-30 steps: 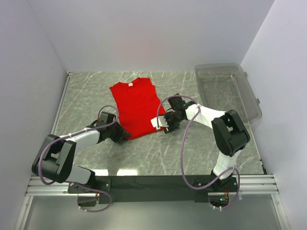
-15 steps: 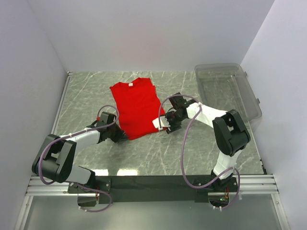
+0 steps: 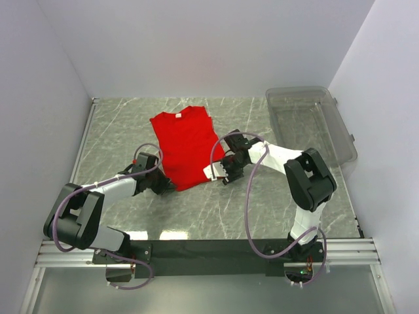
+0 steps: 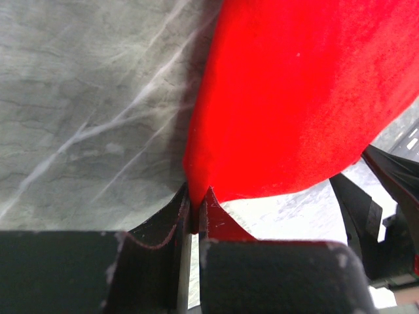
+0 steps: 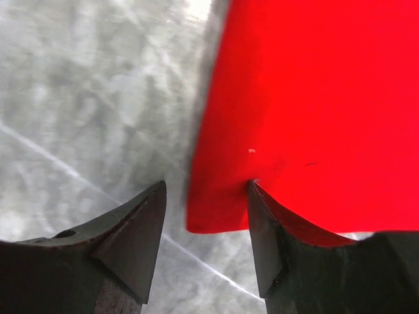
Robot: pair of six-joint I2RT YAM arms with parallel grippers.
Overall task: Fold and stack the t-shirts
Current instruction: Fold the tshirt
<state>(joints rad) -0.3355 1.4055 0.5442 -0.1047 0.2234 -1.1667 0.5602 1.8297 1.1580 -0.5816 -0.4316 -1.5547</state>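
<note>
T-shirt (image 3: 186, 147) first: we see one bright red shirt lying on the grey marbled tabletop (image 3: 118, 131), a little left of centre, its hem toward our arm bases and its neck toward the back wall.

At the near left corner of the hem, our left end effector (image 4: 195, 199) sits low on the tabletop. Its two fingers are pinched together with a fold of red cloth caught between them, and the cloth rises out of the pinch and spreads away from it.

At the near right corner of the hem, our right end effector (image 5: 206, 190) stands with its jaws apart and grips nothing. One finger is over bare tabletop just outside the cloth edge. The other meets the red cloth, so the corner of the shirt lies in the gap between them.

Farther back the shirt lies flat, with a small white label (image 3: 175, 115) at the neck.

At the far right of the tabletop, well apart from the shirt, stands a clear plastic bin (image 3: 304, 124) close to the right wall.
</note>
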